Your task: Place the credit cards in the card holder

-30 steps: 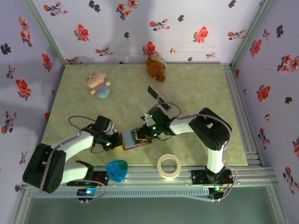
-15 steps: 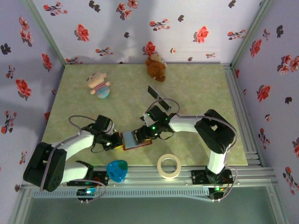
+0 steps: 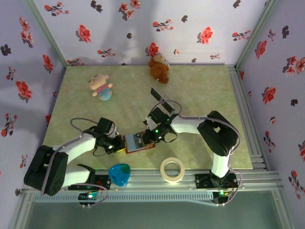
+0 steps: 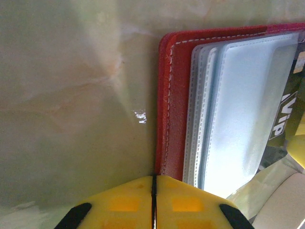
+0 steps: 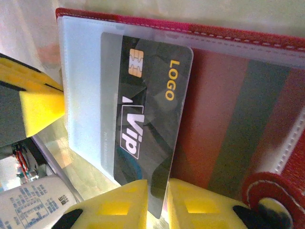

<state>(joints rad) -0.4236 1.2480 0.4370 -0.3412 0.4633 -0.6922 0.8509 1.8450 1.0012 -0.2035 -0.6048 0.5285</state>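
The card holder (image 3: 138, 142) lies open near the table's front, dark red with pale clear sleeves (image 4: 238, 114). My left gripper (image 3: 117, 143) is shut on its left red border (image 4: 172, 105). One of the credit cards, a dark one (image 5: 143, 109) printed LOGO and Vip, sits partly inside a clear sleeve (image 5: 83, 95). Its free end is pinched between the yellow fingers of my right gripper (image 5: 157, 200), which sits at the holder's right side (image 3: 151, 135). Another dark credit card (image 3: 155, 94) and a pale one (image 3: 165, 102) lie farther back on the table.
A tape roll (image 3: 172, 170) and a blue heart-shaped object (image 3: 119, 174) rest on the front rail. A doll (image 3: 100, 86) and a brown teddy (image 3: 158, 68) lie at the back. A red and grey striped face (image 5: 228, 124) shows under the holder's other sleeve.
The right gripper has shifted slightly left toward the card holder with the dark card. The left arm and the holder have stayed put.
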